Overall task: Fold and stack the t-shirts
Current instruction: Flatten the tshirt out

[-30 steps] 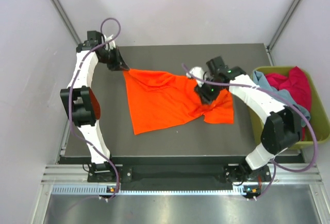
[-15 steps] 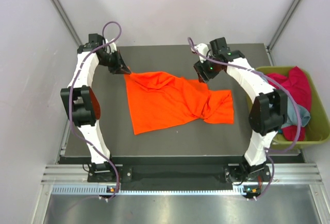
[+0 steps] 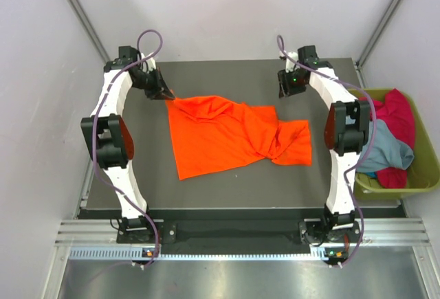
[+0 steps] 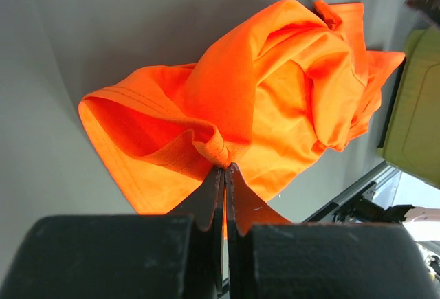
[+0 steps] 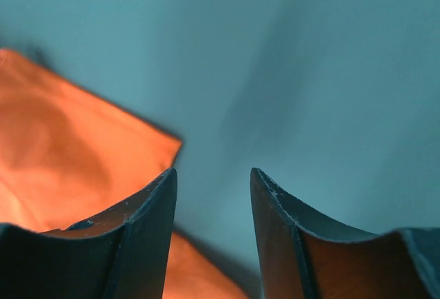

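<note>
the left arm reaches to the far left of the table [image 3: 206,189], elbow jutting out over the left edge. the left gripper [image 4: 224,170] is pinched tight on a far corner of the orange t-shirt [image 3: 227,134], which lies rumpled across the table's middle. the right arm stretches to the far right side. the right gripper [image 5: 210,175] points down just beyond the shirt's edge, fingers parted and holding nothing. a grey-blue shirt [image 3: 385,149] and a magenta shirt [image 3: 395,113] sit heaped in the green bin [image 3: 426,175].
</note>
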Available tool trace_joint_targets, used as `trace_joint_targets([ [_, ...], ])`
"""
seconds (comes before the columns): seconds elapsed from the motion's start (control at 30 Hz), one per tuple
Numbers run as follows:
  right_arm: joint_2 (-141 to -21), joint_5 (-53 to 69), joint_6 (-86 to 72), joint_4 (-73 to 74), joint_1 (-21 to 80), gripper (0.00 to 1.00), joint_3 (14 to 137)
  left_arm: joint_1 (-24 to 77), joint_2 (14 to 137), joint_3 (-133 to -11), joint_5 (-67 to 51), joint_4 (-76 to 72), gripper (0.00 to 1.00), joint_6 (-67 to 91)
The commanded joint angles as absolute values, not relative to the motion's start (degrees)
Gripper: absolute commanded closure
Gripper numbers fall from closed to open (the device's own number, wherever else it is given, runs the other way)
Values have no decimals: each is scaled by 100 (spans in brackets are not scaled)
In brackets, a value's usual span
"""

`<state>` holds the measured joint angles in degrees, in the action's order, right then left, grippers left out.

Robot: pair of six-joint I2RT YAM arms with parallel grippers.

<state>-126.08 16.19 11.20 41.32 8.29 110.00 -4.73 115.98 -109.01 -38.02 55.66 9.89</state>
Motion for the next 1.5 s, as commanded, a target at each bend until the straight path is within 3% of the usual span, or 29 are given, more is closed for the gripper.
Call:
trace_joint_targets([
  [0.0,-12848,1950,870,3964,826,53,11513,-492,11540,-10863,-3780,5361,100,835],
  [1.0,-13508,2206,580,4034,1081,57,11197,-501,11874,-11118,-3735,5370,100,879],
  [1.1,-13544,2250,580,4034,1072,62,11197,-492,11891,-11118,-3727,5361,100,896],
  [1.3,-13456,2303,589,4025,1099,98,11197,-492,11900,-11127,-3727,5353,100,888],
  [1.47,-13193,1855,606,3946,1072,100,11364,-501,11918,-11302,-3700,5388,100,844],
])
